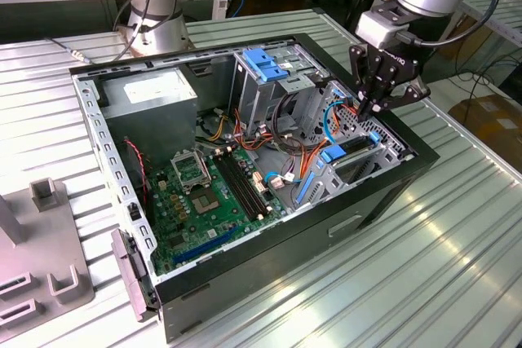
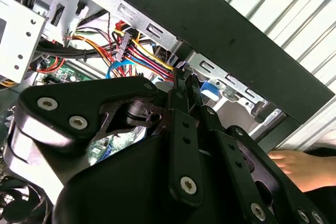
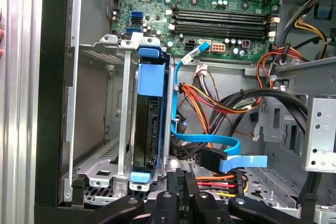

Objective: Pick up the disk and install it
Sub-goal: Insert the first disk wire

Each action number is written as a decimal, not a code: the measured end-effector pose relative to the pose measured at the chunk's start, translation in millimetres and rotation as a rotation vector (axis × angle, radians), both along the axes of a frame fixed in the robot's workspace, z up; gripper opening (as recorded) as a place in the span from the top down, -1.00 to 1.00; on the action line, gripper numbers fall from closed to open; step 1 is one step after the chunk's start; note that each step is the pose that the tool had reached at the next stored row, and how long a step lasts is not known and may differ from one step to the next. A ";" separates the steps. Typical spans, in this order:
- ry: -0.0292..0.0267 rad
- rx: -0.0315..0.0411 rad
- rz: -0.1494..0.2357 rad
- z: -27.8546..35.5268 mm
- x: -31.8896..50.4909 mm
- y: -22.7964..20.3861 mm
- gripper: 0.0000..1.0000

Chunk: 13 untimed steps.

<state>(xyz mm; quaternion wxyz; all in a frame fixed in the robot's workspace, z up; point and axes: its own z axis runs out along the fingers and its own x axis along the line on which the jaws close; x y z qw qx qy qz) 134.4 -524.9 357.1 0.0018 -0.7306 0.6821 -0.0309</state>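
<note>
Disk (image 3: 148,124) sits on edge in drive bay at case's exterior-view right end, gripper (image 1: 369,107) closed, likely on something thin, just above; likely dense, rigid, shock-sensitive, best gripped by blue rails (image 3: 150,73).

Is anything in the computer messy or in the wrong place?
A flat blue cable lies loose over the wires, its plug end not connected. The disk stands on edge in its bay, straight.

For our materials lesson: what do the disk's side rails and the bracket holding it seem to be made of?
The disk's side rails look like moulded plastic: uniform bright blue, smooth, rounded edges. The bracket looks like bare sheet metal, probably steel: silvery-grey, thin, bent, with punched holes.
</note>
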 end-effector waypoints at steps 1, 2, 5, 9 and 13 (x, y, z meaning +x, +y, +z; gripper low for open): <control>0.0000 0.0000 0.000 0.0 0.1 0.0 0.66; 0.0000 0.0000 0.000 0.0 0.1 0.0 0.66; 0.0001 0.0000 0.000 0.0 0.2 0.0 0.66; 0.0000 0.0000 0.000 0.0 0.4 0.0 0.66; 0.0000 0.0000 0.000 0.0 0.6 0.0 0.66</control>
